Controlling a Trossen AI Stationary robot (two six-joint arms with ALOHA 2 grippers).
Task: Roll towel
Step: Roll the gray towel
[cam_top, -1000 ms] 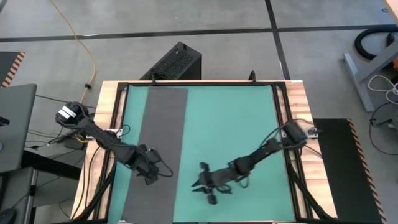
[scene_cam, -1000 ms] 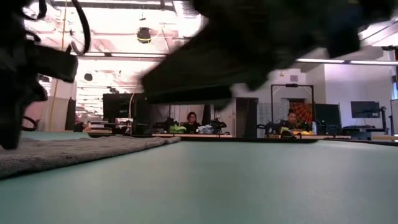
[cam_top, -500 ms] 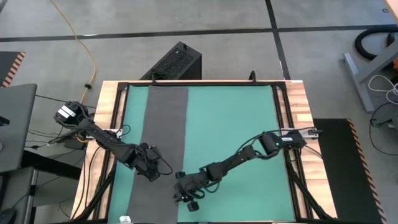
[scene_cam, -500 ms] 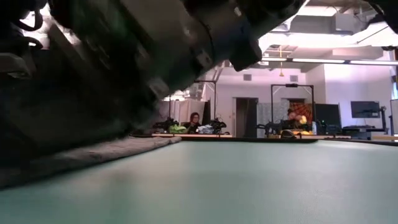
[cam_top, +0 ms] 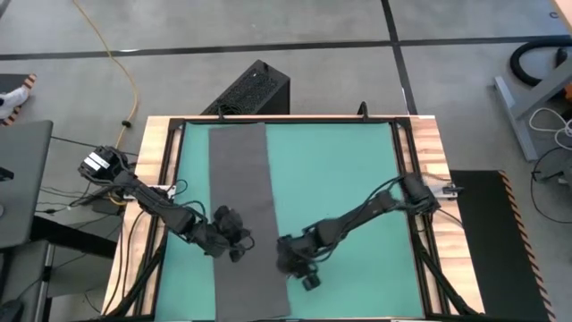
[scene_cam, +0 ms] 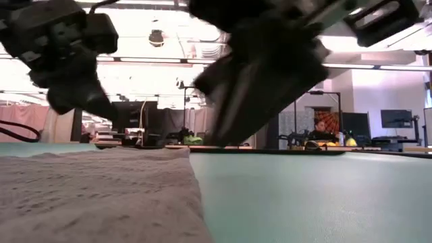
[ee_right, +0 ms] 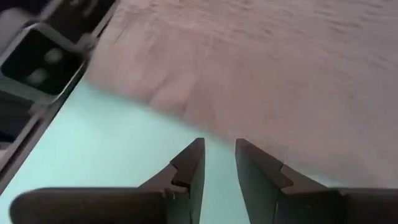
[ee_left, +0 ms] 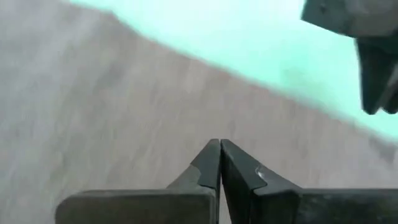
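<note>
Two grippers are down over the near half of the mat, and both sit at the towel. The left gripper [ee_left: 219, 163] has its fingers pressed tight together with nothing between them; from its wrist view the tips hang just over the grey cloth, and whether they touch it I cannot tell. From above, the left gripper [cam_top: 234, 240] sits over the towel's left part, toward the near end. The right gripper [ee_right: 217, 163] has its fingers a little apart, a narrow gap showing between them, holding nothing; the tips are over bare green, just beside the towel's edge. In the high view the right gripper [cam_top: 295, 261] is at the towel's right edge, close to the left one but apart from it.

The towel [cam_top: 246, 215] lies flat and unrolled on the mat [cam_top: 340, 179], a long dark grey strip. Its long axis runs from the far edge of the table to the near edge, tilted slightly so the near end sits farther right than the far end. It occupies the left part of the mat, with green showing on both sides. In the low view the cloth [scene_cam: 101, 196] fills the near left foreground.
</note>
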